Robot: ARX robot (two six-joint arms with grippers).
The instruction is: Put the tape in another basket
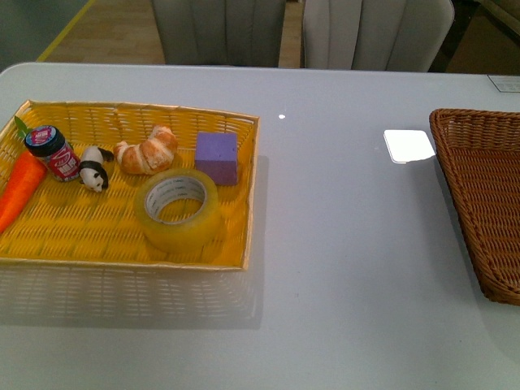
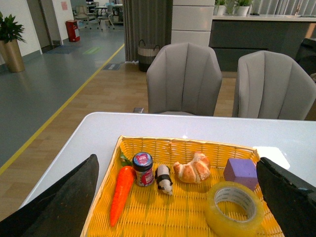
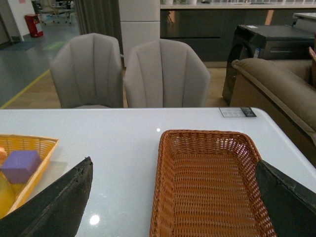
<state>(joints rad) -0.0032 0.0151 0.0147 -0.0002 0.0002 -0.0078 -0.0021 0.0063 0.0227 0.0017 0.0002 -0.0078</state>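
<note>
The tape [image 1: 183, 229], a wide yellowish translucent roll with a white core, lies flat in the near right part of the bright yellow basket [image 1: 81, 231], just in front of a purple cube [image 1: 216, 157]. The left wrist view shows it too [image 2: 217, 219]. My left gripper [image 2: 177, 159] is open and empty, above the yellow basket's near side, with the tape near its right finger [image 2: 291, 197]. The dark brown wicker basket [image 1: 479, 203] stands empty at the table's right edge. My right gripper [image 3: 173, 161] is open and empty over its near end [image 3: 160, 187]. Neither gripper shows in the front view.
The yellow basket also holds a carrot [image 1: 20, 191], a small red jar [image 1: 53, 152], a panda figure [image 1: 94, 169] and a croissant [image 1: 148, 152]. White tabletop [image 1: 341, 244] lies between the two baskets. Two grey chairs [image 1: 378, 32] stand behind the table.
</note>
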